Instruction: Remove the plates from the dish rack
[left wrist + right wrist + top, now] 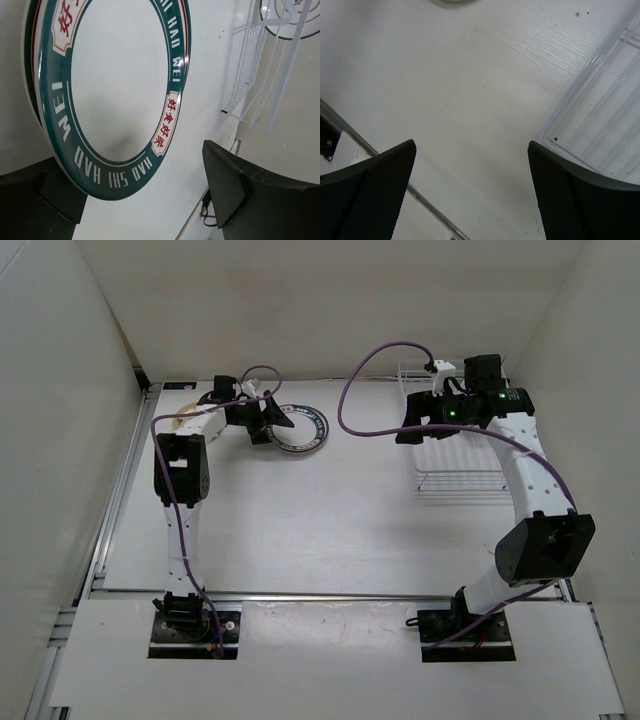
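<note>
A white plate with a dark green lettered rim (303, 430) lies flat on the table at the back left and fills the left wrist view (120, 85). My left gripper (271, 421) is open at that plate's left edge, with its jaws wide apart (145, 175) and one finger by the rim. A cream-tan plate (183, 419) lies partly hidden behind the left arm. The white wire dish rack (458, 455) stands at the back right. My right gripper (412, 432) is open and empty at the rack's left side, above bare table (470, 170).
The rack's thin bars (255, 75) show in the left wrist view, with a round dark-rimmed shape (292, 22) behind them. A clear tray edge (600, 120) lies to the right of my right fingers. White walls close the table on three sides, and a metal rail (320, 595) runs along the front.
</note>
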Robot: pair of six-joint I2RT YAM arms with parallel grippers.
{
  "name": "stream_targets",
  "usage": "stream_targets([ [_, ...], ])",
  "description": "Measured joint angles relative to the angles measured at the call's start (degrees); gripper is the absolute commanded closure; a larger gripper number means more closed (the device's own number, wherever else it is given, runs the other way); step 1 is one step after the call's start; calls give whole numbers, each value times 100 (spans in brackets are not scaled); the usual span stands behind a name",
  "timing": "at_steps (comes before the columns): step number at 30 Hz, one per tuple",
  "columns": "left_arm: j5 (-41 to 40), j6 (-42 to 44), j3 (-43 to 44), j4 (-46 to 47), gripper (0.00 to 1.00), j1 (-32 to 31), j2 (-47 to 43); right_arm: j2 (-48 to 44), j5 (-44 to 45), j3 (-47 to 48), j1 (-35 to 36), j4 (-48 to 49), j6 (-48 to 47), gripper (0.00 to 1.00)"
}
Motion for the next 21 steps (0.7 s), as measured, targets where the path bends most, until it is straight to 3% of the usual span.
stream_targets([
  [6,-619,400,-7,-354,4,-42,-188,-28,-59,-4,0,24,7,5],
  [21,-3069,1449,457,-1266,4,-494,-577,-459,-417,-396,-214,76,55,5],
])
